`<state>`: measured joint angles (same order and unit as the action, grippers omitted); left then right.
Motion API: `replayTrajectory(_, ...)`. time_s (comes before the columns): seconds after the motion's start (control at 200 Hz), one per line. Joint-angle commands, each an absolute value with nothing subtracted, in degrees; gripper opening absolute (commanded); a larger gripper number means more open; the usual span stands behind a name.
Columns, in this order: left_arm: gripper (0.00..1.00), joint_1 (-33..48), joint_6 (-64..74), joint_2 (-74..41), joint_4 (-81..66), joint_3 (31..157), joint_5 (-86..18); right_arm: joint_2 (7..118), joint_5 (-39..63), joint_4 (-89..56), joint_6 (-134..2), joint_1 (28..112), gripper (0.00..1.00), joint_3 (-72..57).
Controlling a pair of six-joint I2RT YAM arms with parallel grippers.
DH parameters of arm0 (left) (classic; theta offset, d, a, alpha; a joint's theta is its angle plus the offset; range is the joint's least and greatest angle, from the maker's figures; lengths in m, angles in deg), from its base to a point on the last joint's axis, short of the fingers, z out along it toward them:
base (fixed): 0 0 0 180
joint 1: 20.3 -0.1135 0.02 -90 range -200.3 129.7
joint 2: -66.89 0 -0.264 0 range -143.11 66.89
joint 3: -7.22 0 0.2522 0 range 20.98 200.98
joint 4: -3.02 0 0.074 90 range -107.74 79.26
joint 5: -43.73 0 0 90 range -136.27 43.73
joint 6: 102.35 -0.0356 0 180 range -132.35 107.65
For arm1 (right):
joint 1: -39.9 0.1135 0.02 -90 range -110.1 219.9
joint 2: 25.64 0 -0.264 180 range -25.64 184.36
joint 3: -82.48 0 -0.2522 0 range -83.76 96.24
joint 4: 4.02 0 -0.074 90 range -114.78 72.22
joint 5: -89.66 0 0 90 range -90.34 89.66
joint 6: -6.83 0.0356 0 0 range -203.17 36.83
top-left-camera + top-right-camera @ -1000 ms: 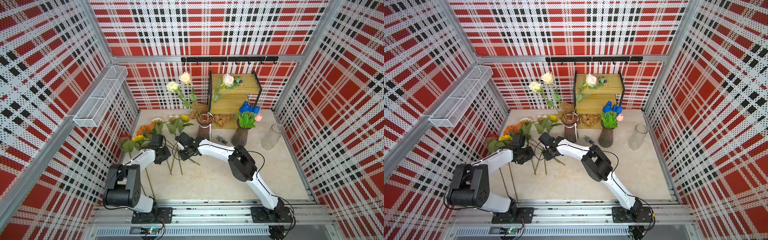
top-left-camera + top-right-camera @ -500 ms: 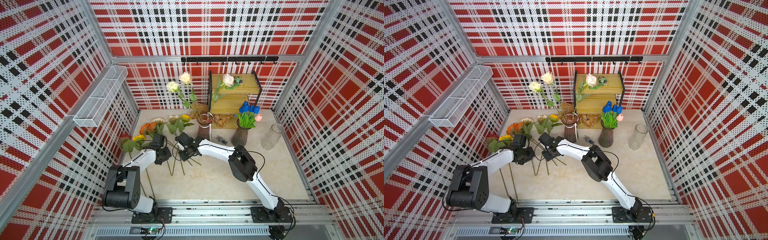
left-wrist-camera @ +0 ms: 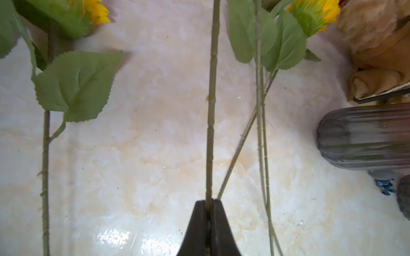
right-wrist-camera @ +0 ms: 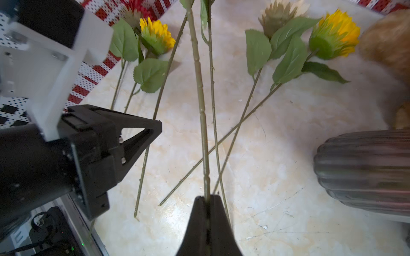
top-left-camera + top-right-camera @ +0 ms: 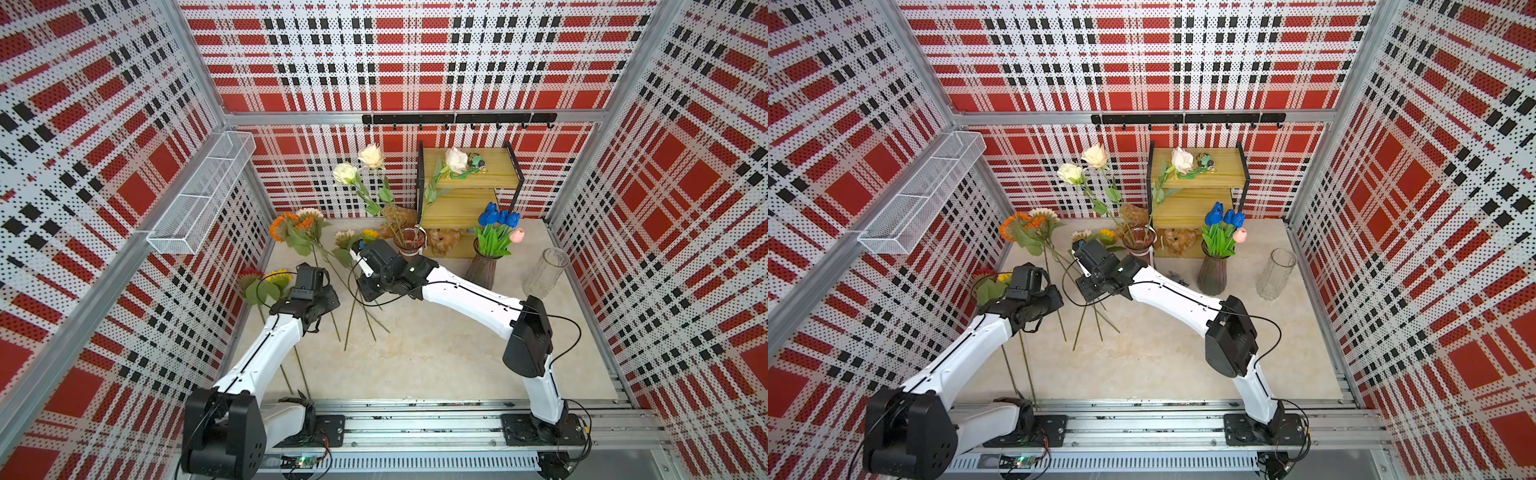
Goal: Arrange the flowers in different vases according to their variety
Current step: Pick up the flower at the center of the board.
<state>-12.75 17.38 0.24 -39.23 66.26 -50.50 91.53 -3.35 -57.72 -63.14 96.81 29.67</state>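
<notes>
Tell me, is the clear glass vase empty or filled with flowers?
Empty: the clear vase stands upright, and both top views show nothing inside it.

Roses (image 5: 371, 156), tulips (image 5: 494, 216) stand in vases (image 5: 481, 270); sunflowers (image 5: 279, 276) sprawl nearby (stems crossing).

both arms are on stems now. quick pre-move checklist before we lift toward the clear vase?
1. Left gripper grip: jaws shut on a sunflower stem. ok
2. Right gripper grip: jaws shut on a second sunflower stem. ok
3. Clear cylinder vase upright and empty: ok
4. Held stems free of the loose stems on the table: cannot tell; they cross in the right wrist view
5. Straight route to that vase: not ok; the tulip vase stands between, so probably lift over it
</notes>
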Motion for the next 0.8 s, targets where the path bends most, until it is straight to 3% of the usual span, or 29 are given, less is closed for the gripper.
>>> replayTrajectory(0.0,0.00,-11.43,17.54,3.31,-40.67,67.76,-51.87,86.96,-8.22,-56.64,-62.71,98.71,0.00,28.24)
replayTrajectory(0.215,0.00,-6.81,18.62,8.75,-41.97,69.25,-55.11,78.31,-14.60,-53.36,-61.20,99.91,0.00,22.95)
replayTrajectory(0.556,0.00,14.08,22.36,20.71,-46.07,74.01,-83.78,63.16,-17.57,-42.75,-65.30,100.29,0.00,11.46)
replayTrajectory(0.797,0.00,23.23,22.54,22.58,-46.22,76.74,-94.82,56.94,-19.40,-39.79,-67.52,100.33,0.00,8.12)
